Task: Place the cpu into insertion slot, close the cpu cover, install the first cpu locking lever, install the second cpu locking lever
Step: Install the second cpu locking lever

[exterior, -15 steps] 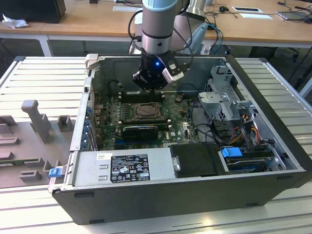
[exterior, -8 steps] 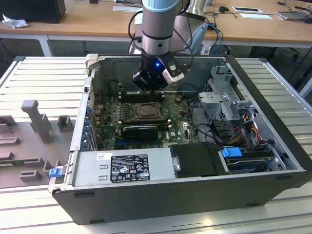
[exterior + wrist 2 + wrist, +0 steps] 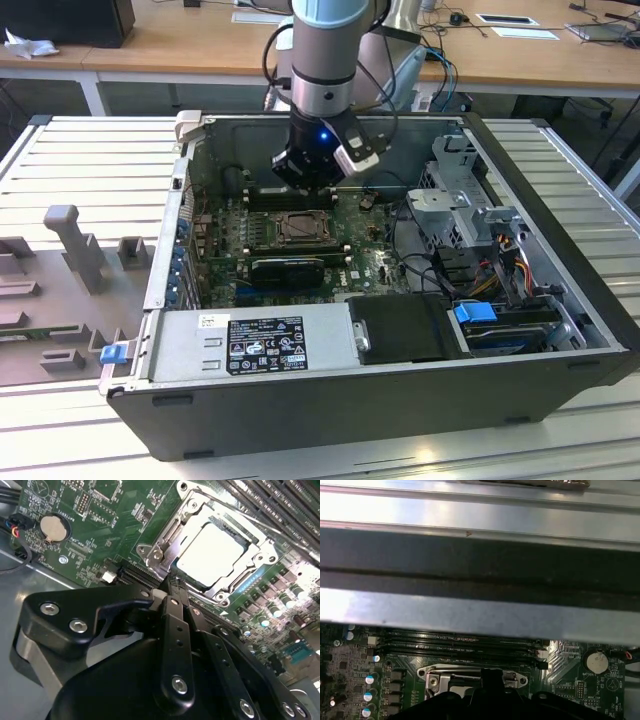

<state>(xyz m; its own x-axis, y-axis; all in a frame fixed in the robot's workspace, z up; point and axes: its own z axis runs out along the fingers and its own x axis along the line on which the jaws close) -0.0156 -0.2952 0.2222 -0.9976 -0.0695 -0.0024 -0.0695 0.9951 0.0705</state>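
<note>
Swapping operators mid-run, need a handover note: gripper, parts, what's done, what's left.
Gripper: the black two-finger gripper looks shut with nothing in it, its tip at the edge of the socket inside the open PC case.
Parts: the flat square silvery-grey cpu sits in the dark-rimmed square insertion slot. The thin grey metal cpu cover frame lies down around it.
Done: cpu placed, cover closed.
Left: a thin metal locking lever rod lies along the cover's edge. I cannot tell whether either lever is latched, so check both.
</note>
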